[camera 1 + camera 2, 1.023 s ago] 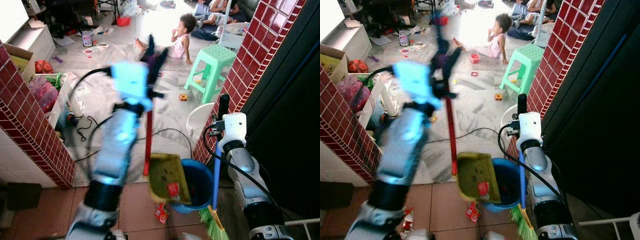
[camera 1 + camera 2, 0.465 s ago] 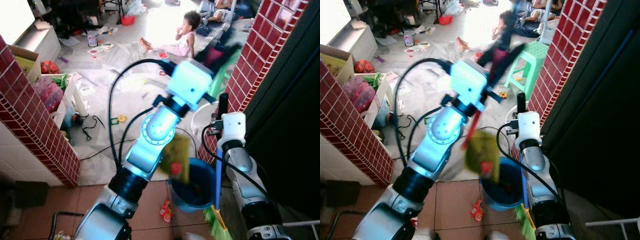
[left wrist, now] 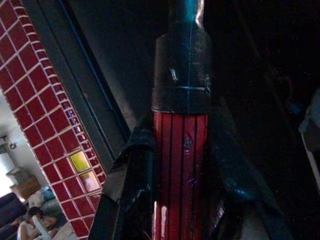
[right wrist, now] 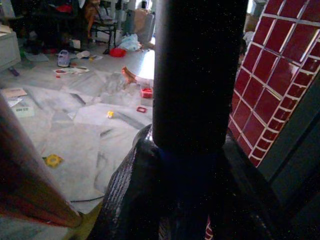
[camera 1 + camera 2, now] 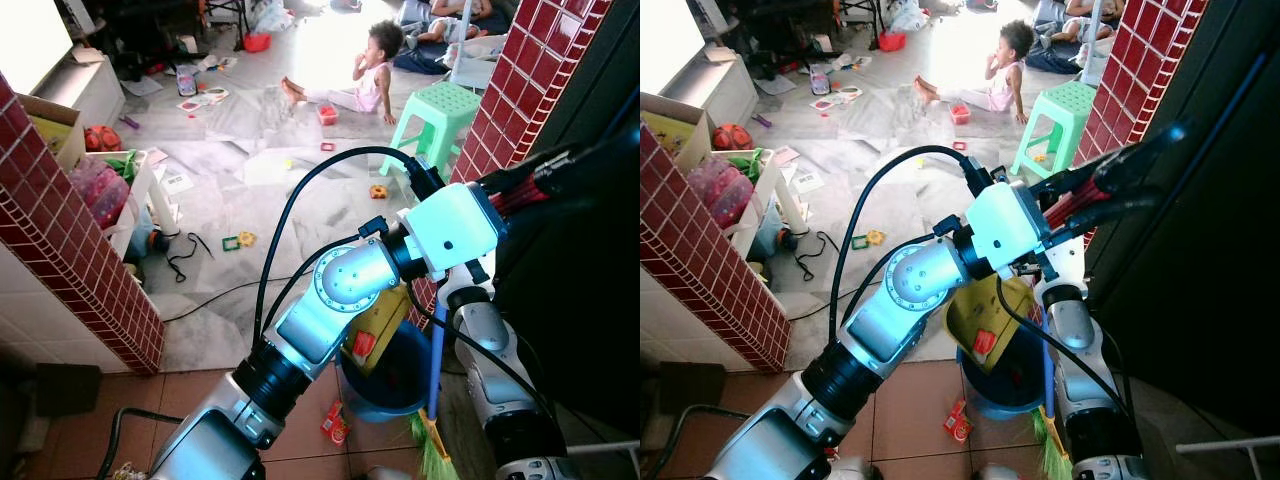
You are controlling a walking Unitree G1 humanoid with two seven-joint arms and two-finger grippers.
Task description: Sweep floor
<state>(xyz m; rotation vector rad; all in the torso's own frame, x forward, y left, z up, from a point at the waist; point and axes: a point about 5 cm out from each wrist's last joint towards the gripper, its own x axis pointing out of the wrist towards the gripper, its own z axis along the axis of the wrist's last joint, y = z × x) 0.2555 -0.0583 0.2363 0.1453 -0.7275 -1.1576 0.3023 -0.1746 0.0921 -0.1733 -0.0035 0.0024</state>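
Left eye view: left gripper (image 5: pixel 520 180) clenches the dustpan (image 5: pixel 375 325) handle, tipping it over the bucket (image 5: pixel 390 385); right gripper (image 4: pixel 190 165) grips the broom (image 5: pixel 432 440). Next, probably lower the dustpan.

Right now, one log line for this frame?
left gripper: shut on dustpan handle | dustpan: tipped over blue bucket | right gripper: shut on broom handle
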